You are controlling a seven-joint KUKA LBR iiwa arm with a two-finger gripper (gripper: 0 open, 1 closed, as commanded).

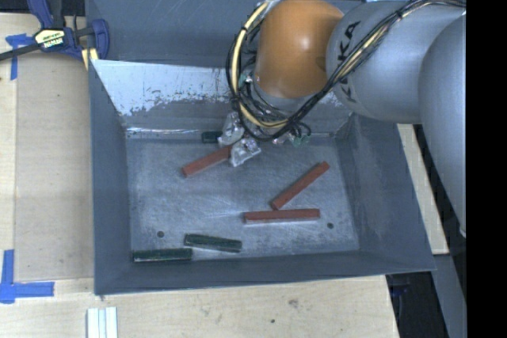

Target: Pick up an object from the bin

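One red-brown stick [204, 164] runs lower-left from my gripper [242, 148], near end just beside it; open or closed, can't tell.

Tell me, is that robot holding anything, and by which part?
Cannot be told: the gripper sits at the right end of a reddish-brown stick.

3 red-brown sticks [204, 164] [299, 186] [281, 215], 3 dark green sticks [162, 255] [212, 243] [209, 137]
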